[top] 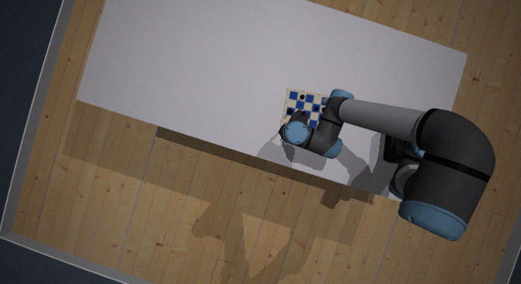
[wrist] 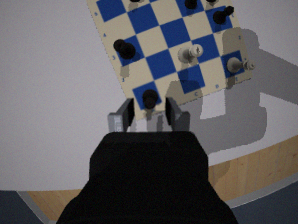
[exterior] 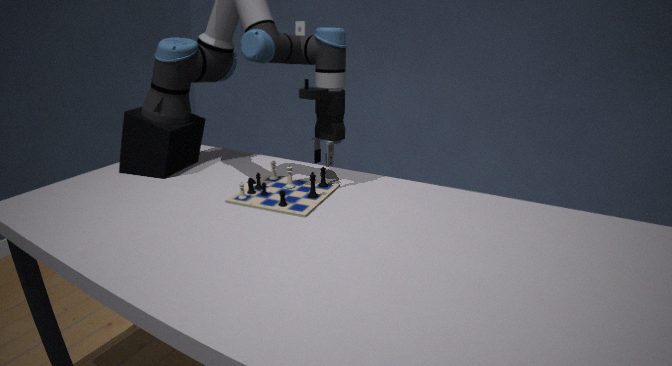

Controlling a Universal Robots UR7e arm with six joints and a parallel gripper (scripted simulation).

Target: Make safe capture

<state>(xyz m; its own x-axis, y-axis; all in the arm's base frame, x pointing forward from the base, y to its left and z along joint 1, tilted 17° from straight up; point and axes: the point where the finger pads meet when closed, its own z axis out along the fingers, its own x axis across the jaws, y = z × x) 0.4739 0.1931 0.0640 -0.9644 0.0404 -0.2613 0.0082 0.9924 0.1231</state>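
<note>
My gripper (exterior: pixel 323 161) (wrist: pixel 149 106) is open and empty, its fingertips above the black piece (exterior: pixel 323 178) (wrist: pixel 149 99) on the corner square. That piece is upright. A taller black piece (top: pixel 290 111) (exterior: pixel 313 186) (wrist: pixel 124 49) stands nearby on the same edge column. A white piece (exterior: pixel 289 178) (wrist: pixel 192 52) stands further in, another white piece (exterior: pixel 273 170) (wrist: pixel 233 64) stands on another corner, and a third (exterior: pixel 242 191) on the far corner. A black knight (exterior: pixel 251 186), a black piece (exterior: pixel 258 181) (wrist: pixel 220 17) and two small black pieces (exterior: pixel 264 190) (exterior: pixel 283 199) stand on the board. The arm partly hides the board in the top view.
The chequered board (exterior: pixel 265 208) (wrist: pixel 137 75) lies on the white table (top: pixel 186 68) (exterior: pixel 400 248). The table's edge is just behind the gripper in the wrist view. The robot's black base block (exterior: pixel 145 148) stands at the table's far left in the exterior view.
</note>
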